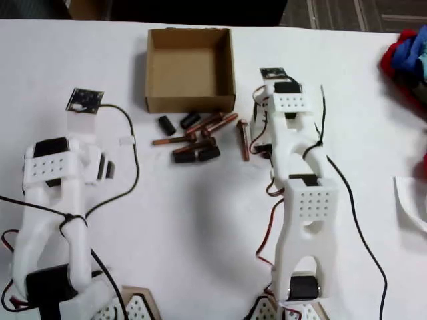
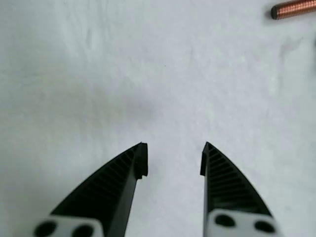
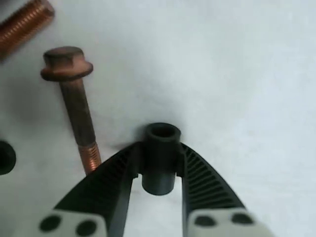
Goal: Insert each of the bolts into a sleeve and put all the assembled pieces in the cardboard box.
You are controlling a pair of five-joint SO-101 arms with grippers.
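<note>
The sleeve point(image 3: 162, 138) you are holding is a short black tube set between the jaws of your right gripper point(image 3: 160, 165). The jaws pinch it from both sides, and its open bore shows at the end that pokes out past the fingertips. Under it is the white table point(image 3: 247, 74).

Just outside one jaw a copper bolt point(image 3: 78, 106) lies flat. Its flanged hex head is out beyond the fingertips and its threaded end runs in close against that jaw; you cannot tell whether the two touch. Farther out on the same side is the threaded end of a second bolt point(image 3: 22, 24). A spare sleeve point(image 3: 5, 158), also black, sits well off that jaw.

Your left gripper point(image 2: 173, 159) hangs over bare table with its jaws spread and nothing between them. The nearest piece is the tip of a third bolt point(image 2: 294, 10), well beyond the fingertips and off to one side.

In the high view, the loose bolts and sleeves lie in a cluster point(image 1: 200, 140) between your two arms. The cardboard box point(image 1: 190, 103) stands just beyond that cluster, open side up
</note>
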